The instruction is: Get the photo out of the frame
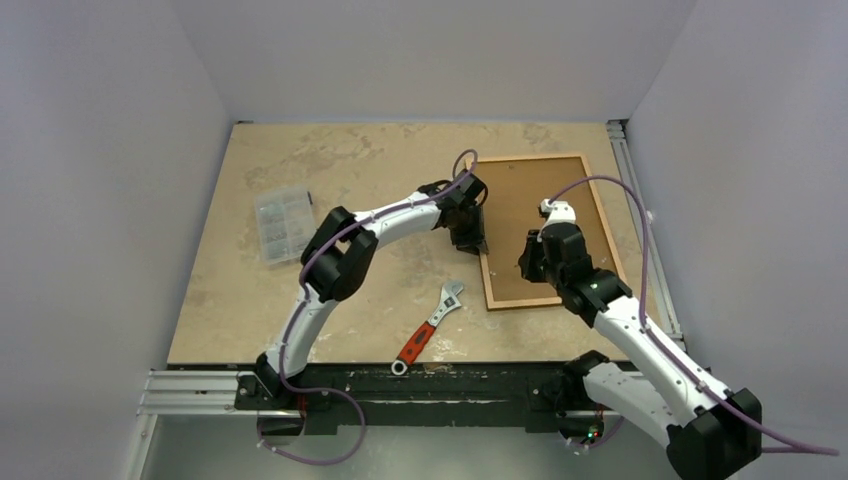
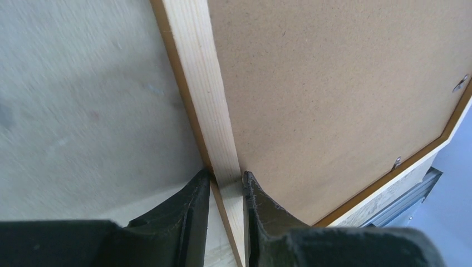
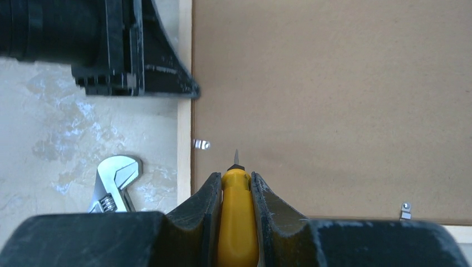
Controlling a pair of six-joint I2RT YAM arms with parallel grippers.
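Observation:
The frame lies face down at the right of the table, its cork-brown backing board up. The photo is hidden under the board. My left gripper is shut on the frame's left rail, one finger on each side of the rail, with the gripper near the middle of it. My right gripper is over the board and shut on a yellow-handled screwdriver. Its metal tip points at the board close to a small metal clip on the left rail.
A red-handled adjustable wrench lies on the table left of the frame's near corner; its head shows in the right wrist view. A clear parts box sits at the left. More clips hold the board's edges.

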